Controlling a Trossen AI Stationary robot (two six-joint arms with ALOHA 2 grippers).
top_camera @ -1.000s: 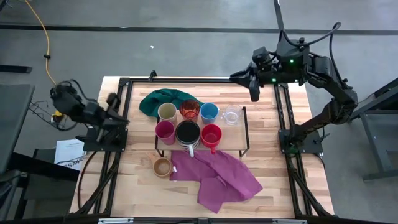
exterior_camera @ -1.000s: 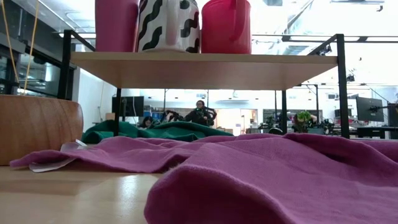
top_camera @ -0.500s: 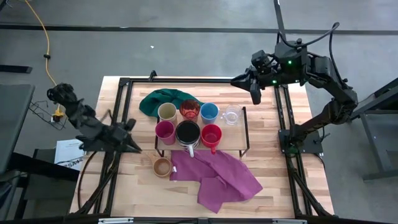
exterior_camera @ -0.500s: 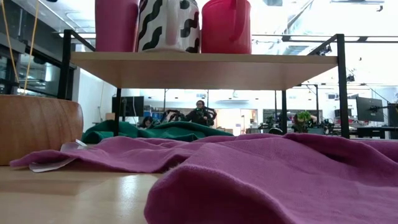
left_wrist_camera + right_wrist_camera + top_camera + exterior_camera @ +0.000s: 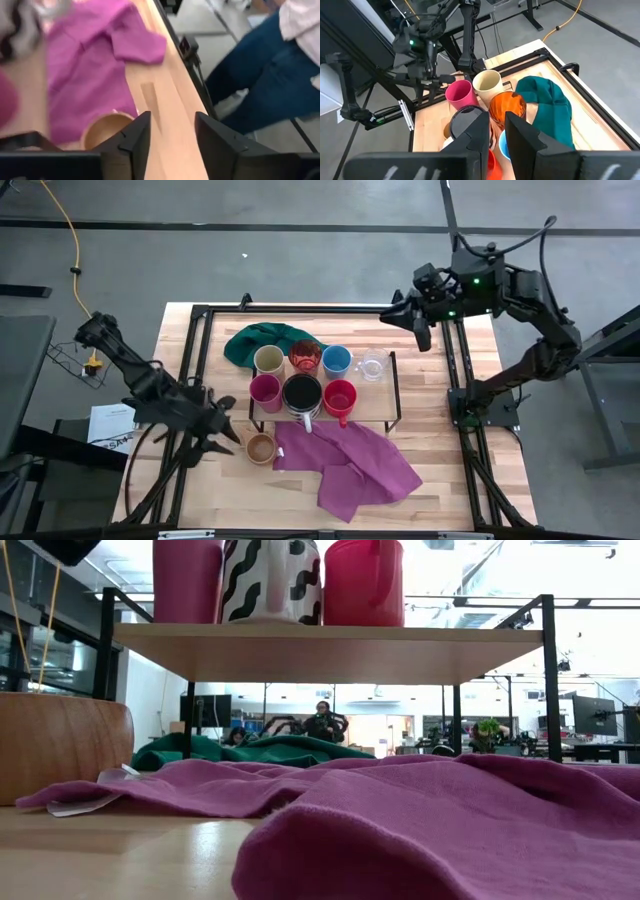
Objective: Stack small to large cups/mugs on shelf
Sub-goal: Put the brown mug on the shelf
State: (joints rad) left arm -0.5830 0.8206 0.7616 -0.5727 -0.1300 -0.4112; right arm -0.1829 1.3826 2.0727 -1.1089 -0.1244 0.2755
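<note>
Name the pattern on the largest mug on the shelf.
Black-and-white wavy stripes on the striped mug, clearest in the low view.

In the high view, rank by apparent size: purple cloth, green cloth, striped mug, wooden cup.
Largest to smallest:
1. purple cloth
2. green cloth
3. striped mug
4. wooden cup
The wooden cup sits lower, on the table, so the mug's lead is slightly unsure.

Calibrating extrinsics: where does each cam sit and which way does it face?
High: overhead, straight down on the table, both arms, shelf.
Low: tabletop height, level across the purple cloth under the shelf; no arm clearly in it.
Left wrist: past its open fingers at the wooden cup, a person's legs beyond.
Right wrist: past its own fingers at shelf cups, left arm behind.
Shared: wooden cup, in high, low, left wrist.
</note>
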